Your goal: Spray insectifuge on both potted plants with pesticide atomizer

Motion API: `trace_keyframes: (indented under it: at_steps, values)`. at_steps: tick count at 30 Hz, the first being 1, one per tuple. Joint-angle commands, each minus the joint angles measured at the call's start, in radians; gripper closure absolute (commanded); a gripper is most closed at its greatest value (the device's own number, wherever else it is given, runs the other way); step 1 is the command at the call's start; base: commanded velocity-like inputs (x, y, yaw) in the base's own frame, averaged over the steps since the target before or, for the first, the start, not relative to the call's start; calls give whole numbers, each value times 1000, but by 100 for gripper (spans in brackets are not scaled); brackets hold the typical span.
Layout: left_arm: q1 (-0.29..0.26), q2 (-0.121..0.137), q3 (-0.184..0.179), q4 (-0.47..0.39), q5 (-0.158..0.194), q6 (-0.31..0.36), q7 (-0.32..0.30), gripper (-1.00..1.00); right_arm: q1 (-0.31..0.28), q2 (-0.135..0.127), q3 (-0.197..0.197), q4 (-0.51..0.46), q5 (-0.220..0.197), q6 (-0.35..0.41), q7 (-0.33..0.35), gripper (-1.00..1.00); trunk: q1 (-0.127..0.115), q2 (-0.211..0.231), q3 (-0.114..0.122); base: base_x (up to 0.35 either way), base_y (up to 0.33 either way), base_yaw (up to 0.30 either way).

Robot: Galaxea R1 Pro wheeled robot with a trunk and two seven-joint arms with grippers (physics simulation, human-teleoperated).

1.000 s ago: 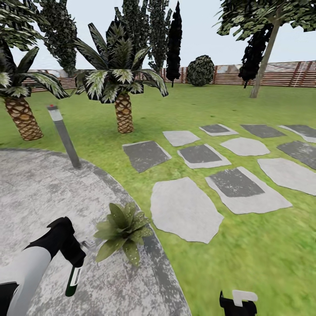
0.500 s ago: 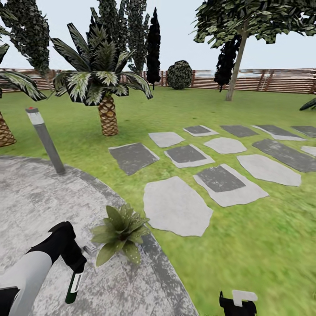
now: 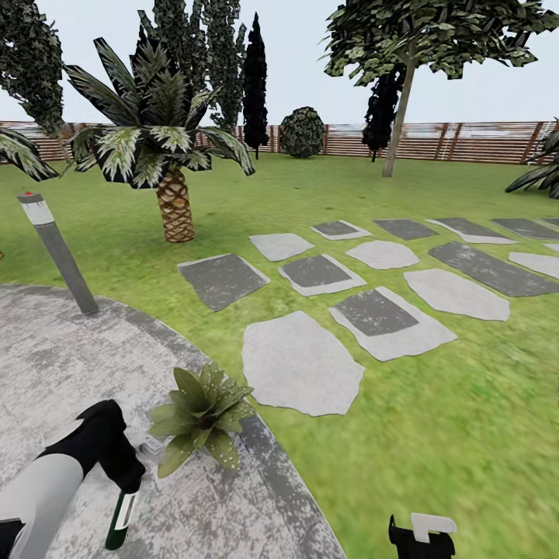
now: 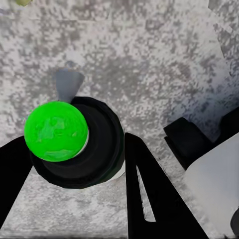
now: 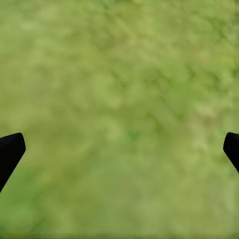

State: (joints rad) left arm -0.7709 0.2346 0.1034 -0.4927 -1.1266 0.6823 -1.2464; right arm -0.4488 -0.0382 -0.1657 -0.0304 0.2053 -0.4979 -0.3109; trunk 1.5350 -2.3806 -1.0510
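Paving of mottled grey stone lies nearest, a rounded patch under the robot's left arm. Over it the left gripper is clamped on the slim dark-green pesticide atomizer with a white label strip, which hangs bottom-down below the black fingers; in the left wrist view the bottle sits between the two dark fingers, seen end-on with a bright green round top. Just beside that gripper, at the paving's curved edge, stands one potted plant, a low rosette of broad pointed green leaves; its pot is hard to make out. The right gripper shows at the bottom of the head view, above green lawn; the right wrist view shows its two dark fingertips spread wide apart with only grass between them. Farther out, flat grey stepping stones cross the lawn. A leaning grey bollard with a red top stands at the paving's far rim. Beyond it rises a scaly-trunked palm, and a brown horizontal-slat wooden fence closes the garden behind dark trees.
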Motion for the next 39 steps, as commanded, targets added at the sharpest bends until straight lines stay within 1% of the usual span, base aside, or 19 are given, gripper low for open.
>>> trace_keyframes:
  at_steps: [1,5,8,9,11,17,24,30,36,39]
  values:
    - [0,4,7,-1,-7,9,4,100,-1,0,-8,1,11,-2,-4,-100,0,0,-1,0,0,0]
    - [1,3,7,0,-4,9,87,100,-1,0,-8,1,11,-2,-3,-100,0,0,-1,0,0,0]
    - [1,-8,9,0,-1,11,108,100,-1,0,-8,1,10,-2,-2,-100,0,0,-1,0,0,0]
    - [1,-16,10,0,-1,12,110,100,-1,0,-8,1,10,-2,-2,-100,0,0,-1,0,0,0]
    - [1,-23,13,0,-1,13,112,100,-1,0,-8,1,10,-2,-3,-100,0,0,-1,0,0,-107]
    - [0,-21,13,-1,-2,13,113,100,-1,0,-8,1,10,-2,-4,-100,0,0,-1,0,18,-263]
    - [1,-23,13,-1,-2,13,114,100,-1,1,-7,1,10,-2,-4,-100,0,0,-1,-19,264,-285]
    - [1,-24,13,-1,-2,13,114,100,-1,1,-8,1,10,-2,-4,-100,0,0,-1,-193,260,-285]
    - [1,-23,11,-1,-2,13,114,100,-1,1,-8,1,10,-2,-4,-100,0,0,-1,-294,149,-277]
    - [1,-20,11,0,-2,13,114,100,-1,1,-8,1,10,-2,-4,-100,0,0,-1,-312,117,-97]
